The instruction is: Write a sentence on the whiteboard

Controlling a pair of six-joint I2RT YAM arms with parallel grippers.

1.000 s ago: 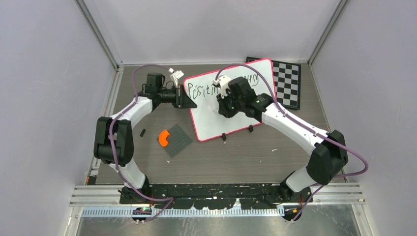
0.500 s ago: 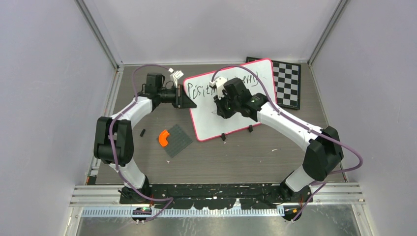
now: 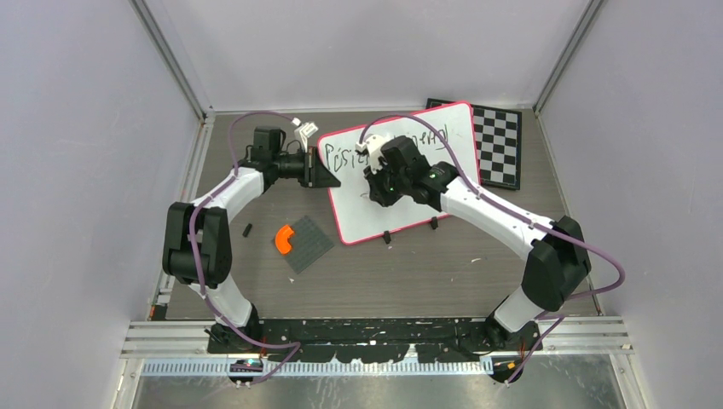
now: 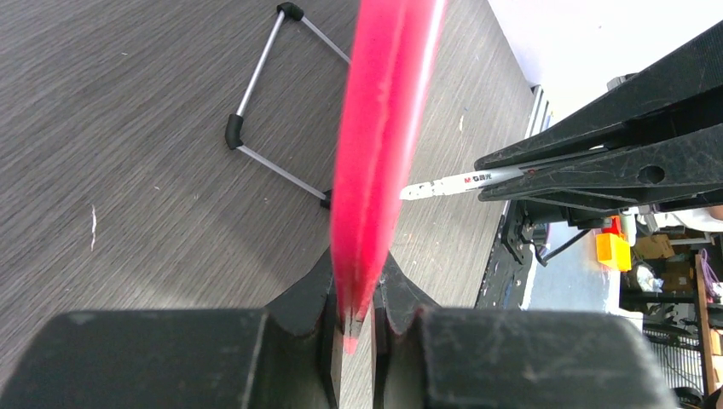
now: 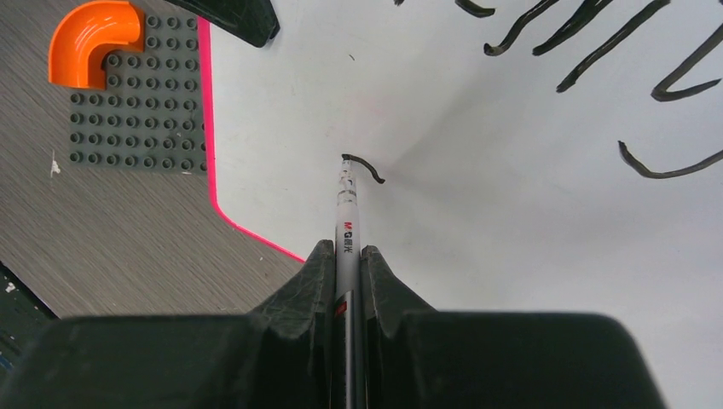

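studded plate: closest to the bases. Grey plate [image 3: 307, 245] with an orange elbow piece [image 3: 284, 239] on its corner, not part of this.
left gripper: [image 4: 358, 300] jaws pinched on the pink rim [image 4: 379, 145] at the left edge of the whiteboard [image 3: 375, 217].
right gripper: [image 5: 345, 256] clamped on the marker [image 5: 346, 223], nib touching the board under the first line, with a tiny hook started.
sentence: [image 3: 341, 158] scrawled along the board's far edge. The board lies mid-table, with one corner over the chessboard [image 3: 501, 141].
doing it well: imo light, even pressure and short strokes, with a gap under the line above. The left clamp needs to be firm so the board can't skid.
views: the right wrist shows the nib contact, which looks tiny in the top view. Only the top view shows the whole board.
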